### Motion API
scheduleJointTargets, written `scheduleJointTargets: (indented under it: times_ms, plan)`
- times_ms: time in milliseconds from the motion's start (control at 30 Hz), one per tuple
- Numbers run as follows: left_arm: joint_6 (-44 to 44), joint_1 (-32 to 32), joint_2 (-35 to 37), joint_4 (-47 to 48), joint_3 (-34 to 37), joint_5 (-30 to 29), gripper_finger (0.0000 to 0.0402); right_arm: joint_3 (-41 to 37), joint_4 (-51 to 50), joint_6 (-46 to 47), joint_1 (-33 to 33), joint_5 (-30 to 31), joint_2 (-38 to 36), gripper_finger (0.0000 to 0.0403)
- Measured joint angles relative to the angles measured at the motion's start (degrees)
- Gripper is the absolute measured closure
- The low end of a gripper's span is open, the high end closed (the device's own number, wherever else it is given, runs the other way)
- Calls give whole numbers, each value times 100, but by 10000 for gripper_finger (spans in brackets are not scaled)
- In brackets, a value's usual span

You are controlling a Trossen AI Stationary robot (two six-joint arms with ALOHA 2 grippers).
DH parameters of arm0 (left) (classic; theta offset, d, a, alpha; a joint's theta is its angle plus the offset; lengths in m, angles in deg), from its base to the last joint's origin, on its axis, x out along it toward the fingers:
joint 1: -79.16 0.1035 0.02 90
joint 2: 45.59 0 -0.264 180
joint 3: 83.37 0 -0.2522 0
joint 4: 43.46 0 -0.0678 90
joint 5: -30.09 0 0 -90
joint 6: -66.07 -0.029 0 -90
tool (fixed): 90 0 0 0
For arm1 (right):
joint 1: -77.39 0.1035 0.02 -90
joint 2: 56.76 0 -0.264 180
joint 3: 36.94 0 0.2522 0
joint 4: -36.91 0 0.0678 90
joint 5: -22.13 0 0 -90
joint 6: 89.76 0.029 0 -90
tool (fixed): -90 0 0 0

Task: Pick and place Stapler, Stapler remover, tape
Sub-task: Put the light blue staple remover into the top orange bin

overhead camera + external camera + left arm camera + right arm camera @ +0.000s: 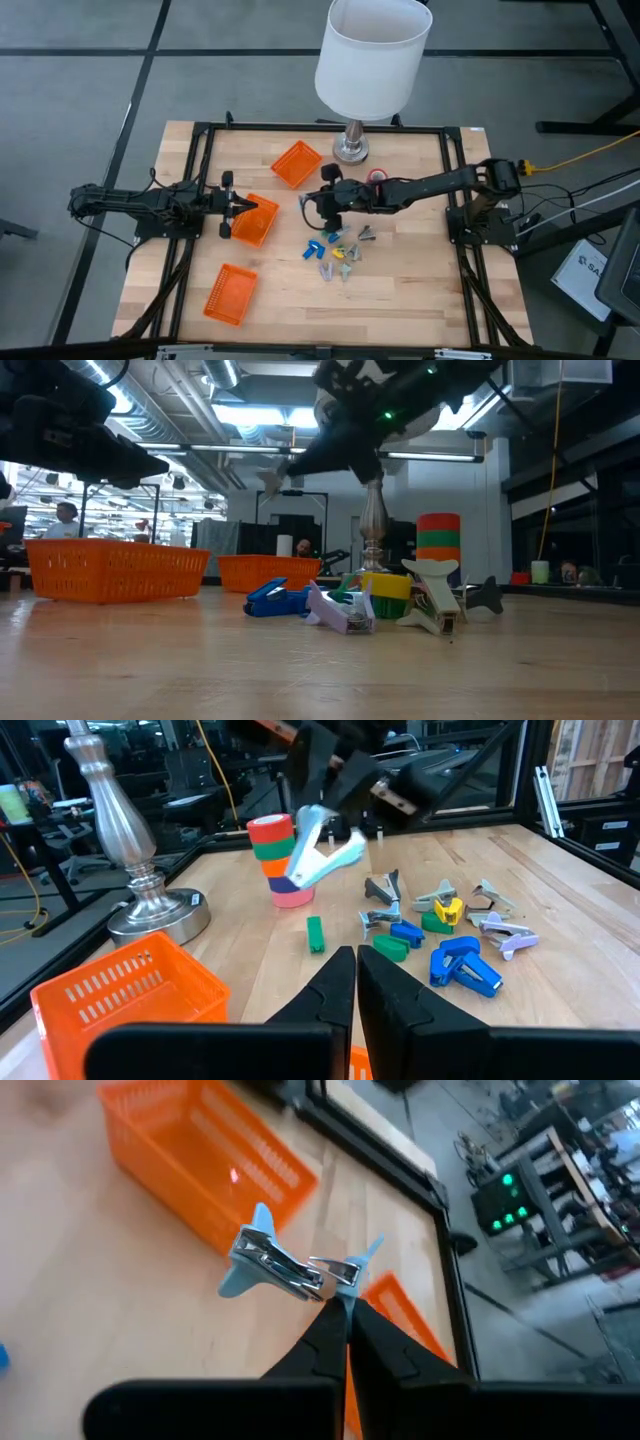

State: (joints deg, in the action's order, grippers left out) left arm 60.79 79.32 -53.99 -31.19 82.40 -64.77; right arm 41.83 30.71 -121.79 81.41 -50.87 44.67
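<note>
Right end effector (345,1308) pinches a pale-blue winged metal staple remover (275,1265) above perforated orange baskets (205,1160)

A pale wooden table (400,290) with a light grain carries three bright orange mesh baskets (231,294); a black metal frame (200,140) edges it; a lamp with a white shade (372,55) stands on a shiny silver base (351,150); both arms are dark, nearly black; the right gripper (338,1295) pinches a light blue stapler remover (275,1265) with silvery metal jaws; a stack of tape (278,860) runs red, green, orange, pink from the top; loose on the wood lie a deep blue stapler (462,967), green pieces (316,933), a yellow piece (449,909), and grey and pale lilac staple removers (505,932); a yellow cable (590,155) trails off beside the table.
</note>
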Motion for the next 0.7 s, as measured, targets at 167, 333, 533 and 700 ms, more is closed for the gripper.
scheduleJointTargets:
  times_ms: [167, 333, 533, 700]
  plan:
    - [0, 1, -1, 1, 0, 0, 391, 367, -140, -100, 77, -224, 263, 397]
    - [0, -2, 1, 1, -2, 0, 389, 388, -394, -124, -28, -222, 216, 397]
    - [0, 1, -1, 0, -1, 0, 390, 392, -253, 9, -669, -164, 213, 397]
    - [0, 0, 2, 1, -2, 0, 390, 390, -198, 2, -1185, -156, 323, 397]
